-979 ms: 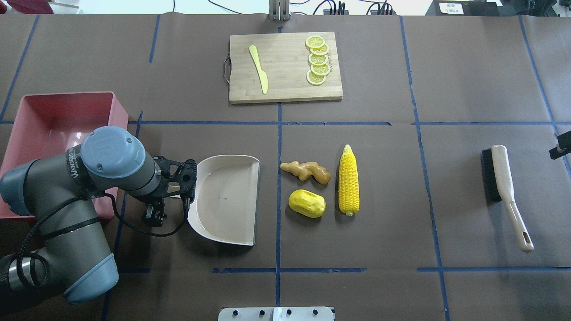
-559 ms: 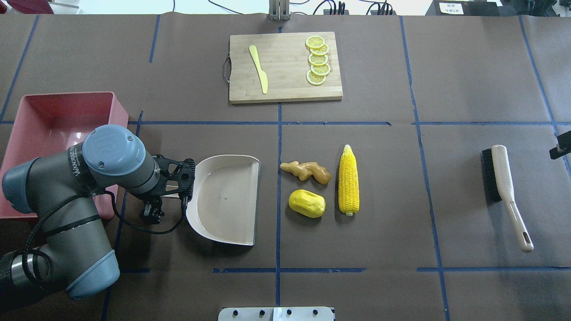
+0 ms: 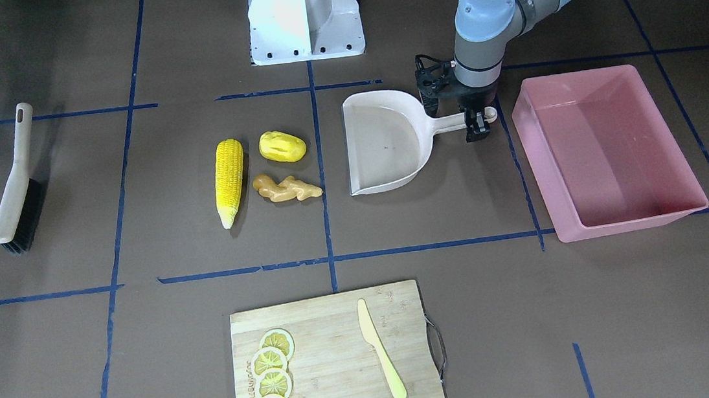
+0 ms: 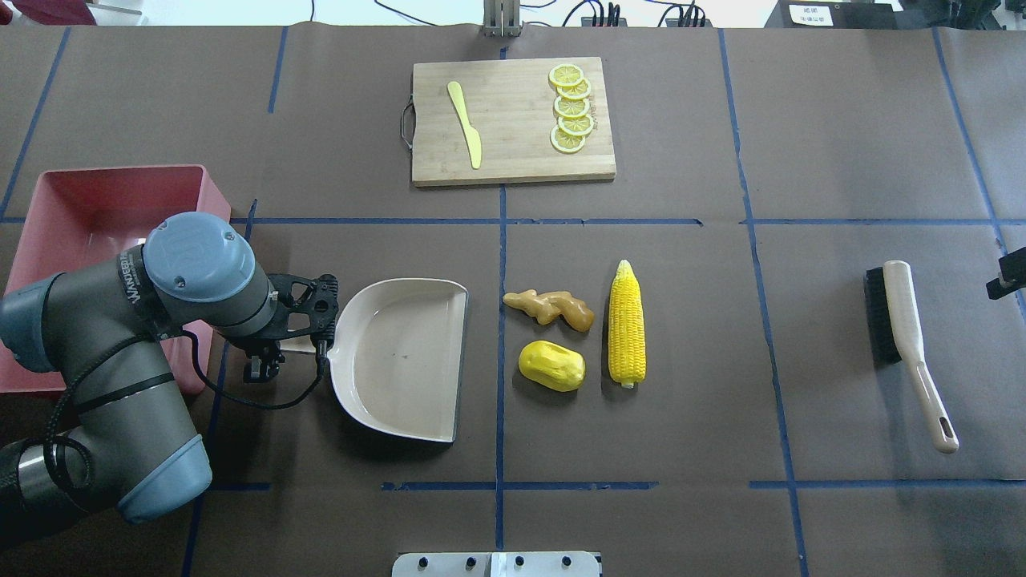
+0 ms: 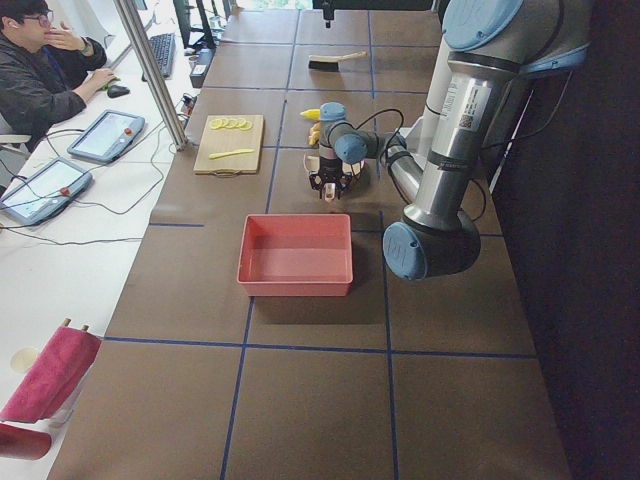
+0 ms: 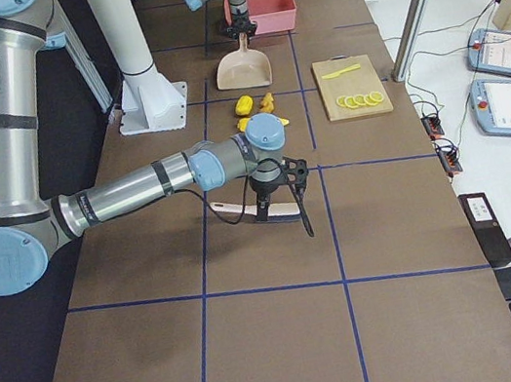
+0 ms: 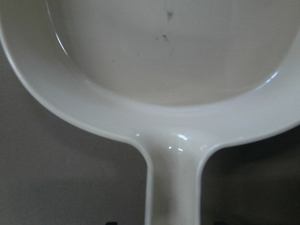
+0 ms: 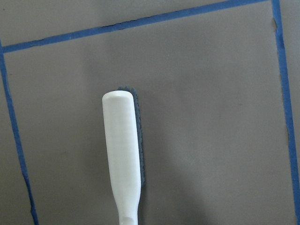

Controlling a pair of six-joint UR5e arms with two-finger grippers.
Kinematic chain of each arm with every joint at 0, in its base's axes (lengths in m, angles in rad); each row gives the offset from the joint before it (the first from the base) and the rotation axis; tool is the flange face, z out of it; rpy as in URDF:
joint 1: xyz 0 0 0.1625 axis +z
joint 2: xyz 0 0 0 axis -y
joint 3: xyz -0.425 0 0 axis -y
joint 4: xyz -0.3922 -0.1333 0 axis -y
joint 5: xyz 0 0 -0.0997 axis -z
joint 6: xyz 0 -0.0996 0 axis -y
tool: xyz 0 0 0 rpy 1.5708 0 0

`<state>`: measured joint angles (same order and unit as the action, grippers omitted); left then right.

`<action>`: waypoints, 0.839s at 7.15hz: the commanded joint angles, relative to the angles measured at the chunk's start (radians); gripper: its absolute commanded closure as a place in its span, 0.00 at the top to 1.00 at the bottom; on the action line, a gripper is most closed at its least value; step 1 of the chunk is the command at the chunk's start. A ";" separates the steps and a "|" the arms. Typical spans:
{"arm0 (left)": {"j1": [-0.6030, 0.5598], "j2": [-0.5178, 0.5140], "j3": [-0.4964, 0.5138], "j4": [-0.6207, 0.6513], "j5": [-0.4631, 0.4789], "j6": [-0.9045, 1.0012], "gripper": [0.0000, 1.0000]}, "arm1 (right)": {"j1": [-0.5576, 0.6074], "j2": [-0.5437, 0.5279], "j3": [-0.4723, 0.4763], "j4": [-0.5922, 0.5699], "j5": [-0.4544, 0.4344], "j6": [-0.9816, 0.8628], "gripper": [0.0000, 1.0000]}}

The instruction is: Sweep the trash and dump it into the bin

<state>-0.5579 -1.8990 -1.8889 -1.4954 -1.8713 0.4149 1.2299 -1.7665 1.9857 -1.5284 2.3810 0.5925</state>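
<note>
**Left claw astride the dustpan handle, trash on the table outside the bin**

The left claw [image 3: 476, 123] sits low at the handle [image 7: 173, 187] of the beige dustpan [image 4: 401, 353]. In the left wrist view the handle runs down the middle, with a dark fingertip just showing at the bottom edge on either side and a gap to each. The claw is therefore spread around the handle and not clamped on it. The dustpan lies flat on the table [image 4: 801, 120], its straight open edge turned toward the trash.

The three pieces of trash lie together just past that edge, across a blue tape line [image 4: 500, 336]. The ginger [image 4: 549, 308] is on the far side from the robot and the lump [image 4: 551, 365] is nearer to it. The corn [image 4: 627, 324] is just beside both on the robot's right, lying lengthwise with its pointed tip away from the robot.

The pink bin [image 3: 610, 148] stands on the robot's left, just beyond the handle end and well apart from the trash.

The right claw [image 6: 276, 205] hangs over the brush [image 4: 902, 320] far out on the robot's right. The right wrist view looks straight down on the brush's pale back, but no fingers show in it. This claw is spread wide open.

A wooden board [image 4: 513, 152] at the far side carries a knife [image 4: 465, 124] and a row of lemon slices [image 4: 571, 108].
</note>
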 commanded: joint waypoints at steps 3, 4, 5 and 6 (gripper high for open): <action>-0.007 -0.003 -0.013 0.018 -0.003 -0.001 0.00 | -0.027 -0.045 -0.001 0.002 -0.040 -0.008 1.00; -0.007 -0.003 -0.015 0.018 -0.003 -0.001 0.00 | -0.029 -0.057 -0.001 0.002 -0.067 -0.014 1.00; -0.007 -0.005 -0.016 0.018 -0.003 -0.001 0.00 | -0.041 -0.094 -0.001 0.045 -0.071 -0.011 1.00; -0.007 -0.003 -0.016 0.018 -0.003 -0.001 0.00 | -0.082 -0.106 -0.001 0.138 -0.069 0.074 0.99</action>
<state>-0.5645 -1.9027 -1.9043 -1.4773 -1.8745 0.4142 1.1828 -1.8494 1.9850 -1.4745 2.3154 0.6023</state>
